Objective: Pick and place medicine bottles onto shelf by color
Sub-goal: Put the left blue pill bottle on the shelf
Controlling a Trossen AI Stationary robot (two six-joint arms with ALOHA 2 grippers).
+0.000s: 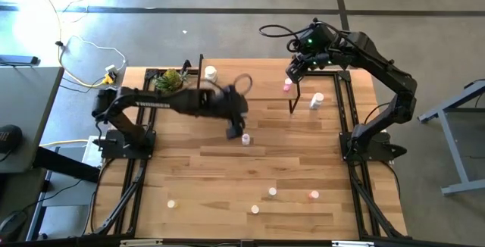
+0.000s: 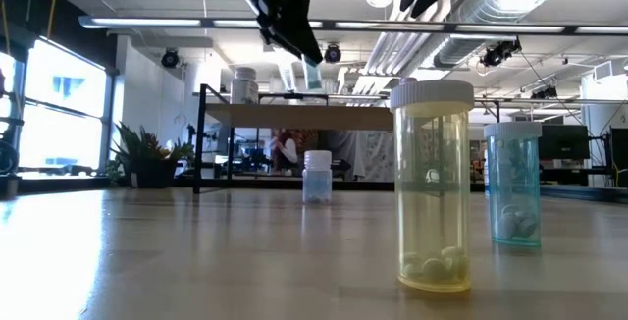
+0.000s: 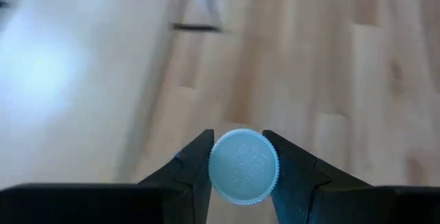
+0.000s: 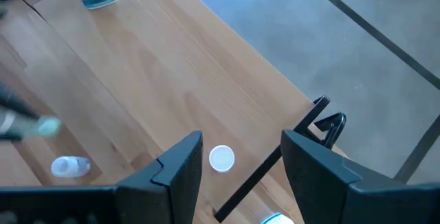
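Note:
My left gripper [image 1: 233, 130] hangs over the table's middle, in front of the shelf [image 2: 294, 116], shut on a pale blue-green bottle [image 2: 312, 71] with a white cap [image 3: 242, 167]. Another small white-capped bottle [image 1: 245, 139] stands on the table just beside it. The light-wood shelf on thin black legs [image 1: 295, 97] carries a white bottle [image 1: 211, 73] at its left and a pink one [image 1: 287, 86] at its right. My right gripper [image 1: 295, 68] is open and empty, high above the shelf's far right end [image 4: 242, 139]. My left gripper pinches the bottle's white cap [image 3: 217, 168] between its two fingers [image 3: 195, 163], one on each side. The fingers come from above, pointing down. The bottle hangs upright below the fingers, lifted clear of the table.
A potted plant [image 1: 170, 80] stands at the shelf's far left. A white bottle [image 1: 316, 101] stands to the right of the shelf. Several small bottles [image 1: 272, 192] are scattered near the front edge, among them a yellow one [image 2: 432, 187] and a pale blue one [image 2: 512, 187].

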